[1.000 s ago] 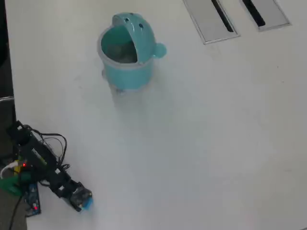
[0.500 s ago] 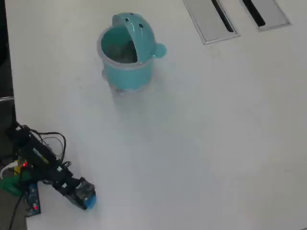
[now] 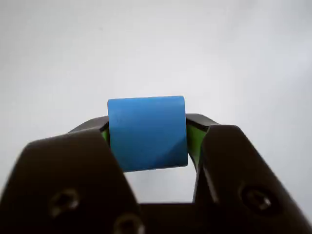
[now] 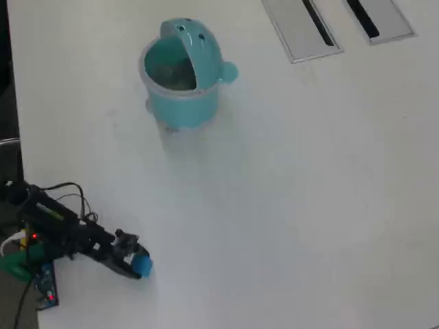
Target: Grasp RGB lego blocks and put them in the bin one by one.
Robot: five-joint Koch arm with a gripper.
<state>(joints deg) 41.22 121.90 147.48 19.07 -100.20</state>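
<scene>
A blue lego block (image 3: 146, 132) is clamped between the two jaws of the end effector (image 3: 146, 141), which are closed onto its sides; green pads are seen at the contact faces in the wrist view. In the overhead view the end effector (image 4: 137, 264) sits low at the left of the white worktop (image 4: 309, 192), with the blue block (image 4: 142, 264) at its tip. The bin (image 4: 182, 75) stands well apart, toward the top of that view and slightly to the right of the block, its domed lid tipped back so the mouth is open upward. No red or yellow-green block is seen on the worktop. The coming move is judged to be a carry up and across toward the bin's mouth, with the block released only once it is above the opening; the raised lid on the far side should be cleared
</scene>
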